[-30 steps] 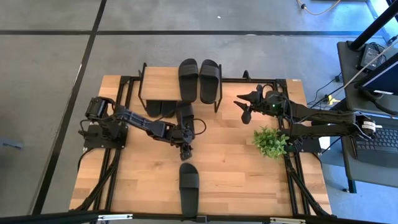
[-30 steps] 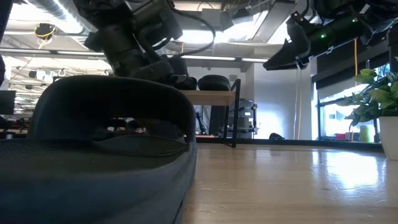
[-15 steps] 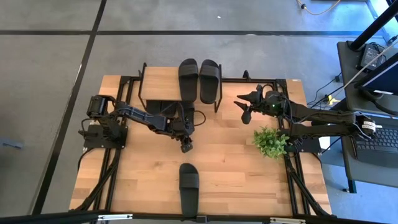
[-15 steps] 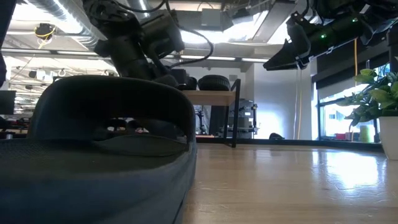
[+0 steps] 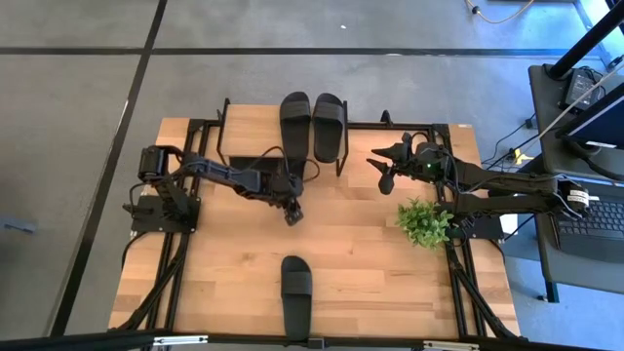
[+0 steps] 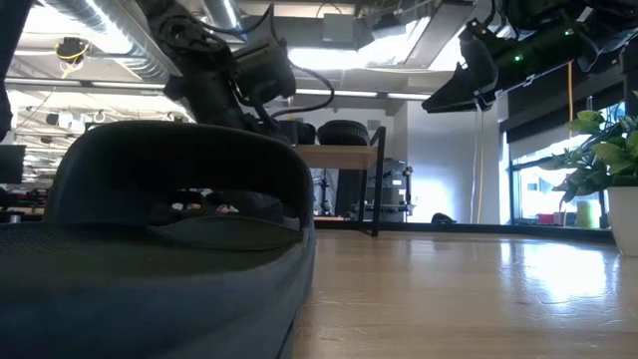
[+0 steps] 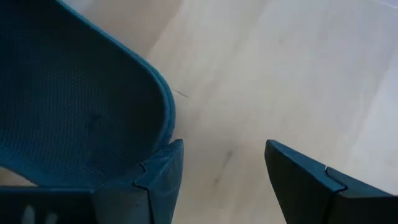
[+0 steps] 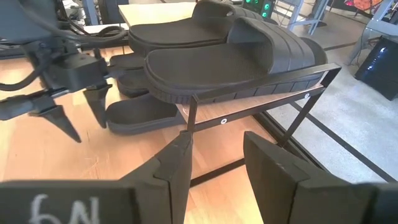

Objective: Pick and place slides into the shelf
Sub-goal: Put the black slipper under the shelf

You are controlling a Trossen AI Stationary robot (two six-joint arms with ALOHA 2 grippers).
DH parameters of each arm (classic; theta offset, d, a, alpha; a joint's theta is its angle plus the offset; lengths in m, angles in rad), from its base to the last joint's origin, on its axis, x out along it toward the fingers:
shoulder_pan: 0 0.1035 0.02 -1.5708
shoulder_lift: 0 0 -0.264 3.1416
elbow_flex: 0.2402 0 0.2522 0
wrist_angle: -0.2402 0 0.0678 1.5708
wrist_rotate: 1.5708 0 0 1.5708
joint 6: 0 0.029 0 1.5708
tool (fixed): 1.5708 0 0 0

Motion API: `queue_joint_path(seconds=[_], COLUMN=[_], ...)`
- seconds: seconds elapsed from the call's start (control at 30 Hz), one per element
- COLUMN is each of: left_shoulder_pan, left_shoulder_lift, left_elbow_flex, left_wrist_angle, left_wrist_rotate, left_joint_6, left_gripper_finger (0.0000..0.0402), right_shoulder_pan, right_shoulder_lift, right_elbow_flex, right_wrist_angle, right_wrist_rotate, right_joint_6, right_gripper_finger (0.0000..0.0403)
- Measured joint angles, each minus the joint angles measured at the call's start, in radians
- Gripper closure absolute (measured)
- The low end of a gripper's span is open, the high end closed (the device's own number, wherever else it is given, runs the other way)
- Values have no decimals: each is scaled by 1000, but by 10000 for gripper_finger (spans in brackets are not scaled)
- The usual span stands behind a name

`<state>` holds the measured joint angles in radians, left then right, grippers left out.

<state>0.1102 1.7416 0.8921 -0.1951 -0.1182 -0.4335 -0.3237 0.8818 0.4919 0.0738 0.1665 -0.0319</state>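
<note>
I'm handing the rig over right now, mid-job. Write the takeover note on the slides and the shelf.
Left gripper: jaws open, empty, low over the table just in front of the shelf, beside the front lower-tier slide.
Right gripper: jaws open, empty, raised at the shelf's right end.
Done: two slides lie side by side on the top plank. Three appear to sit at the lower tier, partly hidden.
Left: the last slide lies alone near the table's front edge. It needs picking and shelving, probably beside the top pair.
</note>
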Motion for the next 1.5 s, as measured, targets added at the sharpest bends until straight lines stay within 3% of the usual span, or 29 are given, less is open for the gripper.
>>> queue_joint_path(seconds=[0.7, 1.5], left_shoulder_pan=[105, 92], left_shoulder_lift=[0, 0], left_elbow_flex=[-1, 62], left_wrist_angle=[49, 65], left_wrist_rotate=[-4, 28], left_joint_6=[51, 51], left_gripper_finger=[185, 185], right_shoulder_pan=[0, 0], right_shoulder_lift=[0, 0], right_elbow_flex=[0, 0], right_wrist_angle=[0, 0], right_wrist_rotate=[0, 0], right_joint_6=[4, 4], right_gripper_finger=[257, 257])
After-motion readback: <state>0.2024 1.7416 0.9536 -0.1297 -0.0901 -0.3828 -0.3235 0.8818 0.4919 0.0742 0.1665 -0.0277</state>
